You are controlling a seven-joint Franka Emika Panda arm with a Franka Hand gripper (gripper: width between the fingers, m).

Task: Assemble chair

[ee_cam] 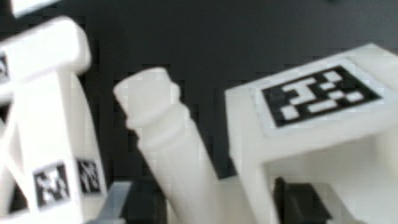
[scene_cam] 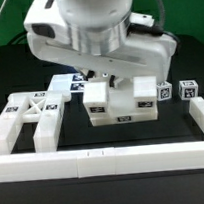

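The chair is still in parts. A chunky white block (scene_cam: 120,106) with square tags on its front sits mid-table, right under my gripper (scene_cam: 113,86). In the wrist view a ribbed white post (ee_cam: 169,130) runs up from between my dark fingers (ee_cam: 128,203). My gripper (ee_cam: 214,206) is shut on this post. The post stands close beside the tagged corner of the block (ee_cam: 320,105). Another tagged white part (ee_cam: 45,110) lies on the post's other side. In the exterior view my dark fingertips show behind the block.
Flat notched chair parts (scene_cam: 32,108) lie at the exterior view's left. Two small tagged pieces (scene_cam: 189,90) stand at its right. White border rails (scene_cam: 105,162) run along the front and both sides. The marker board (scene_cam: 66,84) lies behind, partly hidden by the arm.
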